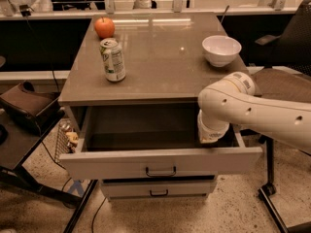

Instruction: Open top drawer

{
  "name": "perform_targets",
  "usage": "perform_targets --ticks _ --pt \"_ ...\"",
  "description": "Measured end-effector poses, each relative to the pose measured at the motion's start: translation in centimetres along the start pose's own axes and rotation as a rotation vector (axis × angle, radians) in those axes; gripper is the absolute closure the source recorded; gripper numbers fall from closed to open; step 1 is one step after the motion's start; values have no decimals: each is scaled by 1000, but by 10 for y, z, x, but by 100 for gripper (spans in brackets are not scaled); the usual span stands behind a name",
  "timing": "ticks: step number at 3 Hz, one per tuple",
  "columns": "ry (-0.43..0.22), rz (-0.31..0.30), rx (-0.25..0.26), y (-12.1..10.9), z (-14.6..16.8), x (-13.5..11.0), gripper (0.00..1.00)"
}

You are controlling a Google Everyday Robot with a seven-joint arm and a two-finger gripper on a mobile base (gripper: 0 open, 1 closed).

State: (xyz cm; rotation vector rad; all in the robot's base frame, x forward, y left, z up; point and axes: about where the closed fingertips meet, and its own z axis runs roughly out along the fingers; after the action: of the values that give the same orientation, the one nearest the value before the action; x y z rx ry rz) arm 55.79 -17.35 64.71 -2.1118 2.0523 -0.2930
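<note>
The top drawer (pixel 116 163) stands pulled out from under the grey tabletop, its light grey front facing me with a thin black bar handle (pixel 160 172) and its grey inside bare. My white arm reaches in from the right, and its gripper (pixel 210 136) hangs down into the right end of the open drawer, behind the front panel. The fingers are hidden by the wrist and the drawer wall. A narrower lower drawer (pixel 158 188) with a like handle sits shut beneath.
On the tabletop (pixel 160 67) stand a green and white can (pixel 112 59), a red apple (pixel 104 27) and a white bowl (pixel 221 50). A black office chair (pixel 286 76) is at the right. A dark stand (pixel 24 110) and a wire basket (pixel 65 140) are at the left.
</note>
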Motion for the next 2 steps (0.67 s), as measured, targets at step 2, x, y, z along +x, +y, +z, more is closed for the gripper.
perform_targets --ticks 2 --pt "-28 56 -72 54 -7 11 100"
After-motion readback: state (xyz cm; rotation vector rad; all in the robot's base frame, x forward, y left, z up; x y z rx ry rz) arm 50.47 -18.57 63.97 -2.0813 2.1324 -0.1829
